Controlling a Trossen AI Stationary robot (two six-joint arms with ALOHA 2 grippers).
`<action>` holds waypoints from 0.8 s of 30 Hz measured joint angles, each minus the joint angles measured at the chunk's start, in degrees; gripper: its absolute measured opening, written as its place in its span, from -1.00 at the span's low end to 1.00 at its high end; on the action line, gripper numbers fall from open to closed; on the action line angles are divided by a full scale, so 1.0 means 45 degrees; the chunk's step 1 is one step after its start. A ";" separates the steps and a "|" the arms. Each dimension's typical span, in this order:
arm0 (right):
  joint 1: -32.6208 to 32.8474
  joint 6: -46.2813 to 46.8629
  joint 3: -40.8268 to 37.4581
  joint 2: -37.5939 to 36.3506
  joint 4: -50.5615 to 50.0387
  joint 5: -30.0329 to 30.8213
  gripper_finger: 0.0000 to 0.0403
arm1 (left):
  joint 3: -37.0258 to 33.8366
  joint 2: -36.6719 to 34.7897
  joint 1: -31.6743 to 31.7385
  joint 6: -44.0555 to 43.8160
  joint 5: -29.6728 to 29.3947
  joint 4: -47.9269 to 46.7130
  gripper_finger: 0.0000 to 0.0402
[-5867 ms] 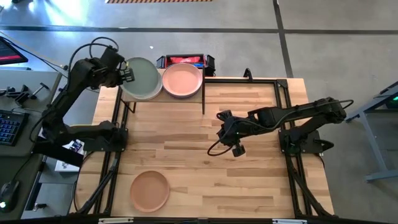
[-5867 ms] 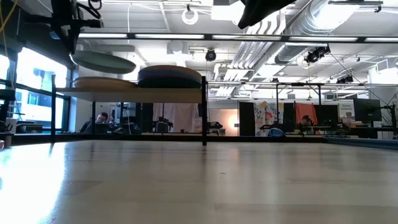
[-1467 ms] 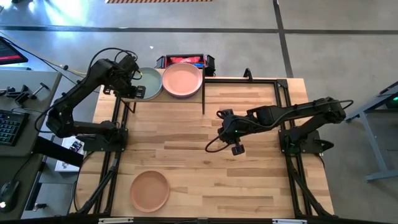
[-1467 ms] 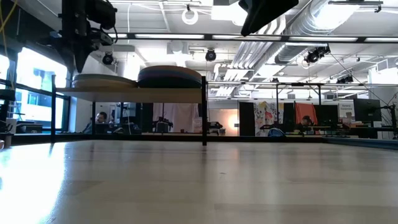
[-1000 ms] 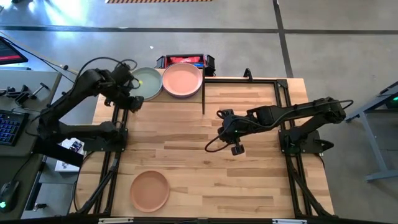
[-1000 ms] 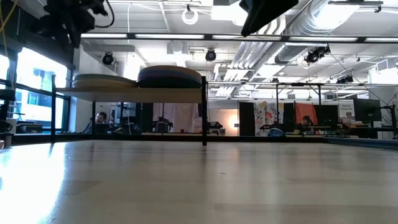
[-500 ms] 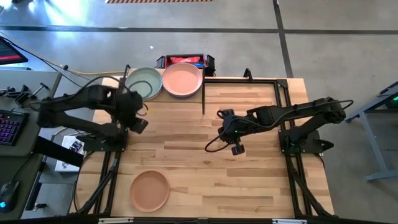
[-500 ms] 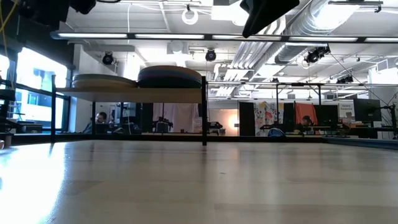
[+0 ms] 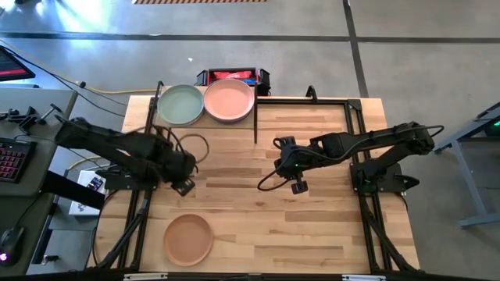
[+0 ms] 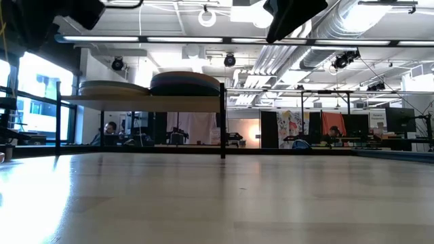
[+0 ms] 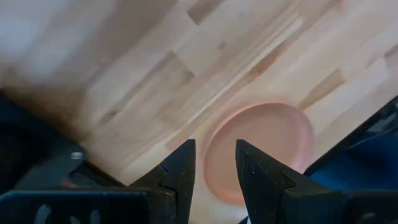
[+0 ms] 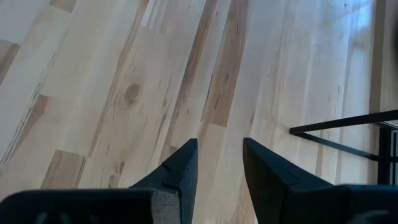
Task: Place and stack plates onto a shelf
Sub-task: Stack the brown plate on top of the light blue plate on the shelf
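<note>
On the raised shelf (image 9: 205, 124) at the table's far left, a pale grey-green plate (image 9: 180, 104) tops the left stack (image 10: 112, 88) and a salmon pink plate (image 9: 229, 101) tops the right stack (image 10: 186, 83). A brownish-pink plate (image 9: 187, 239) lies flat on the tabletop near the front left. My left gripper (image 9: 183, 185) hangs open above the table between shelf and that plate, which shows past its fingers (image 11: 261, 149). My right gripper (image 9: 297, 186) stands open over bare wood at mid-table.
A red-and-black object (image 9: 230, 76) sits behind the shelf. The shelf's thin black legs (image 9: 256, 125) stand at both its ends, and a black frame (image 9: 355, 117) runs along the table's far and right edges. Bare wood (image 9: 312, 234) stretches across the near right.
My left gripper has drawn away from the shelf toward the table's near edge and a little right, now open and holding nothing. The grey-green plate has been lowered onto the left stack. My right arm has kept still.
</note>
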 joint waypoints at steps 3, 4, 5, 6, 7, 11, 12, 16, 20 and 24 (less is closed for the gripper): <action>-0.0019 0.0005 0.0000 0.0000 -0.0100 -0.0005 -0.47 | -0.0705 0.0330 -0.0534 -0.0260 0.0307 0.1130 -0.49; -0.0019 0.0033 0.0000 0.0000 -0.0136 -0.0005 -0.47 | -0.0896 0.0428 -0.0713 -0.0360 0.0428 0.1602 -0.49; -0.0019 0.0053 0.0000 0.0000 -0.0152 -0.0005 -0.47 | -0.1072 0.0527 -0.0884 -0.0405 0.0538 0.2033 -0.49; -0.0019 0.0053 0.0000 0.0000 -0.0161 -0.0005 -0.47 | -0.1209 0.0650 -0.1040 -0.0415 0.0587 0.2364 -0.49; -0.0019 0.0053 0.0000 0.0000 -0.0156 -0.0005 -0.47 | -0.1307 0.0779 -0.1197 -0.0415 0.0624 0.2727 -0.49; -0.0070 0.0053 0.0000 0.0000 -0.0144 -0.0011 -0.47 | -0.1533 0.1309 -0.1742 -0.0425 0.0632 0.3441 -0.49; -0.0084 0.0053 0.0000 0.0000 -0.0149 -0.0025 -0.47 | -0.1561 0.1501 -0.1874 -0.0419 0.0632 0.3415 -0.49; -0.0214 0.0053 0.0000 0.0000 -0.0142 -0.0070 -0.47 | -0.1561 0.2289 -0.2364 0.0004 0.0817 0.3459 -0.49; -0.0337 0.0053 -0.0002 0.0000 -0.0134 -0.0073 -0.47 | -0.1561 0.3145 -0.2797 0.0421 0.0856 0.3554 -0.49; -0.0410 0.0053 -0.0005 0.0000 -0.0138 -0.0083 -0.47 | -0.1561 0.3981 -0.3131 0.0746 0.0856 0.3766 -0.49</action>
